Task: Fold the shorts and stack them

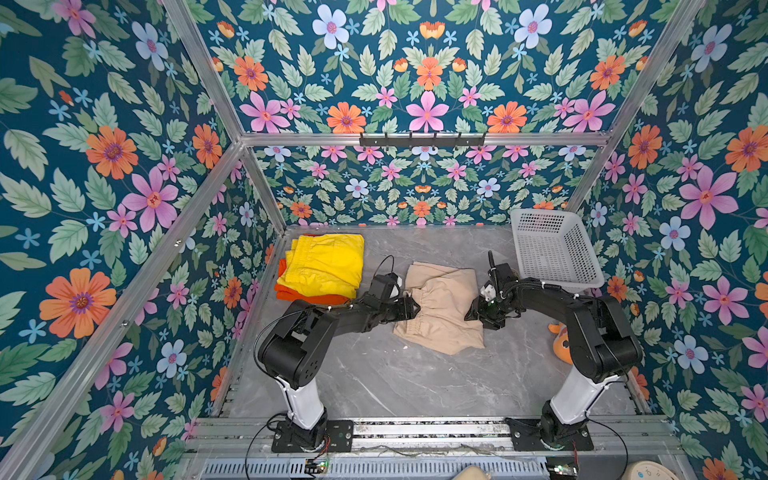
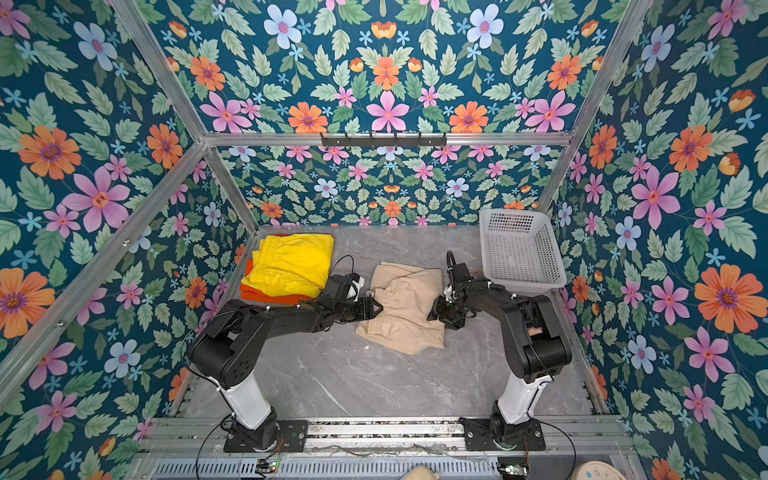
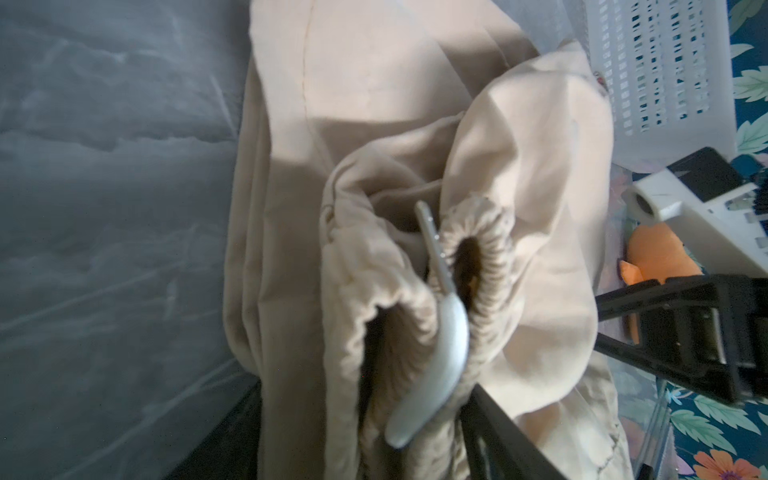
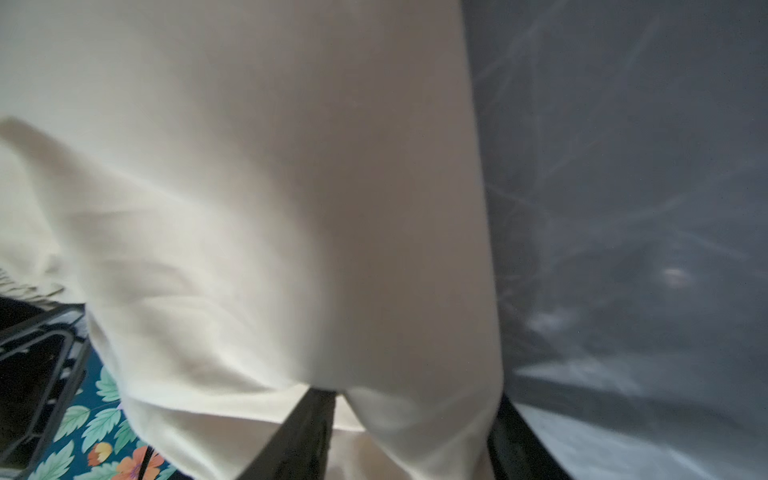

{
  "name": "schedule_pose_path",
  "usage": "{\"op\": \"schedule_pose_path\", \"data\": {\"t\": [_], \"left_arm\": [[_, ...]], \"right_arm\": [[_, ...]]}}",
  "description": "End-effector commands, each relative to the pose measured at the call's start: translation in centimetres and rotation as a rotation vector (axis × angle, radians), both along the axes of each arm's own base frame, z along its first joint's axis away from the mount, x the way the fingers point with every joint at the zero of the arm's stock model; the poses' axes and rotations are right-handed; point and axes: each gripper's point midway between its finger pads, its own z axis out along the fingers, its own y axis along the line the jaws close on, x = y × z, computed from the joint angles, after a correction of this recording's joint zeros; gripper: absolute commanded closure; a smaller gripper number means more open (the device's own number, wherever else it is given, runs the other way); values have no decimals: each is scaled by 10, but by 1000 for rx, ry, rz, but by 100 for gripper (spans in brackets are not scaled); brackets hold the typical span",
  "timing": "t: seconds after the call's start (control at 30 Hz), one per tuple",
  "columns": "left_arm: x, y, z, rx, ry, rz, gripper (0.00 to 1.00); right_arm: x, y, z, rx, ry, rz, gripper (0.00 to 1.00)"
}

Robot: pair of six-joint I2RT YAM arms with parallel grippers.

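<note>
Both my left gripper and right gripper meet the beige shorts at opposite edges. Neither is clamped yet. Bare table lies nearer my bases.

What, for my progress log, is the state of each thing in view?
Bright orange fabric shorts: folded, lowest.
Bright yellow fabric shorts: folded, lying on the orange pair.
Beige fabric shorts: rumpled, apart from the others.
Left gripper: at their waistband, not yet clamped.
Right gripper: at their opposite edge, not yet clamped.
White perforated plastic basket: nothing seen inside.
Orange plush fish: partly hidden behind right arm.
</note>
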Motion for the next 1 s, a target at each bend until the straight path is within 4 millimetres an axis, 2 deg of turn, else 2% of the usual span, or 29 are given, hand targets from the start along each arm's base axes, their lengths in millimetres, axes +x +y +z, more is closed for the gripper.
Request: {"op": "schedule_pose_path", "data": {"t": [0.0,0.07,0.1,0.27,0.33,0.37,0.57,0.67,0.73,0.8,0.97], "left_arm": [[-27,19,-37,102,148,26,40],[-25,15,-32,81,138,27,51],[-24,13,-29,72,130,29,63],[-12,7,-1,47,71,32,97],[-5,8,18,57,26,33,100],[-1,8,29,63,-1,32,100],[26,26,94,145,-148,33,100],[44,53,130,226,-225,53,100],[60,78,155,296,-289,84,100],[76,112,177,368,-337,118,100],[110,197,210,475,-369,199,100]], "right_arm": [[-3,0,-9,3,11,-10,62],[-4,0,-7,12,0,-17,72],[-4,1,-6,17,-6,-20,77],[0,3,9,48,-51,-48,93],[4,6,20,66,-78,-62,99],[8,8,36,81,-122,-67,100],[27,28,100,91,-282,-65,100],[42,51,139,89,-378,-41,100],[54,70,162,99,-441,-31,100],[69,96,188,125,-512,-17,100],[101,172,216,168,-607,54,100]]}}
